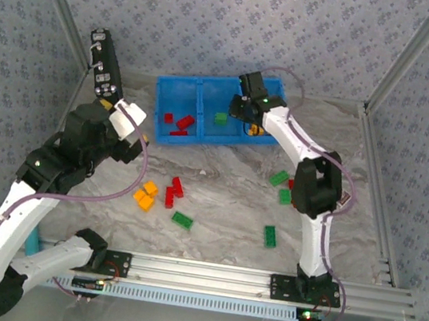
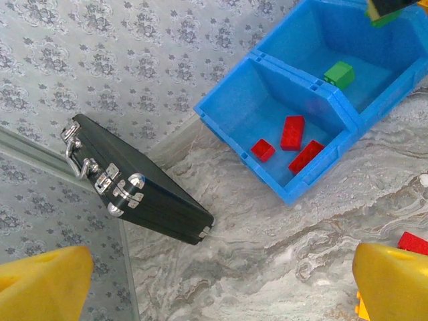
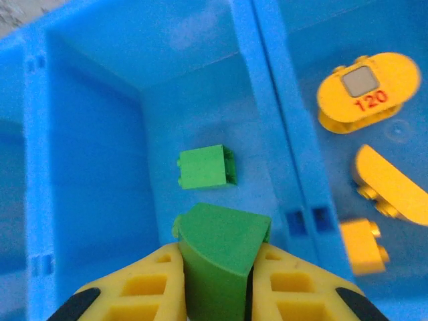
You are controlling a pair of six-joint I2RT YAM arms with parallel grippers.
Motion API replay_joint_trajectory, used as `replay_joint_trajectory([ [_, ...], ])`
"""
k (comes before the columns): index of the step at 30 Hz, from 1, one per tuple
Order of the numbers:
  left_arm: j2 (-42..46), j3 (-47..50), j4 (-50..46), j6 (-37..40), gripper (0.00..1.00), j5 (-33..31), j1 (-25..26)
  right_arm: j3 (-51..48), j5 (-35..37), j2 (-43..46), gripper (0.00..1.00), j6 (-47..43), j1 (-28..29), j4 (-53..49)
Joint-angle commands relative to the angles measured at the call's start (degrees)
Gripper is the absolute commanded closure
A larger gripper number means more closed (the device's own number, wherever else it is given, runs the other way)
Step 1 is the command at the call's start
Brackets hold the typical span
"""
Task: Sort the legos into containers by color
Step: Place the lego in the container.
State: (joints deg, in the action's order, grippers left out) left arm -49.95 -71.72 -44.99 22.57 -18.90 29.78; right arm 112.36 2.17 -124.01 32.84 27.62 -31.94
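Green brick (image 3: 221, 234) sits clamped in the right gripper (image 3: 217, 264) above the middle compartment of the blue tray (image 2: 231, 100), where a second green brick (image 3: 206, 167) lies. Three red bricks (image 2: 292, 132) lie in the left compartment. The left gripper (image 2: 214, 287) hangs near a black case (image 2: 140, 184), fingers wide apart. Loose bricks (image 1: 182, 220) dot the table (image 1: 225, 194).

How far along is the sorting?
Done: three small red plastic bricks, one green brick and orange pieces sit in the blue plastic tray. In hand: right end effector grips another green brick above it. Left: several loose bricks on the table.
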Motion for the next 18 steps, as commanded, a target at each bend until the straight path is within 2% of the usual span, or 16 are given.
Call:
replay_joint_trajectory([
  [1, -0.3, -1.3, 0.1, 1.2, 0.00, 0.5, 0.1, 7.5, -1.9, -6.5, 0.78, -4.7, 0.2, -1.8],
  [7, -0.9, -2.2, -0.8, 0.6, 0.00, 1.0, -0.6, 21.8, -2.2, -18.3, 0.72, -9.0, 1.6, -5.2],
  [11, -1.1, -2.3, -0.8, 0.7, 0.00, 1.1, -0.9, 28.3, -2.2, -21.9, 0.62, -11.1, 2.2, -7.8],
  [15, -0.9, -2.3, -0.7, 0.7, 0.00, 1.2, -0.8, 27.7, -1.9, -20.3, 0.53, -12.4, 2.6, -9.6],
  [18, -0.6, -2.1, -0.4, 0.6, 0.00, 1.5, -0.8, 22.6, -0.6, -15.4, 0.49, -14.5, 3.6, -9.7],
])
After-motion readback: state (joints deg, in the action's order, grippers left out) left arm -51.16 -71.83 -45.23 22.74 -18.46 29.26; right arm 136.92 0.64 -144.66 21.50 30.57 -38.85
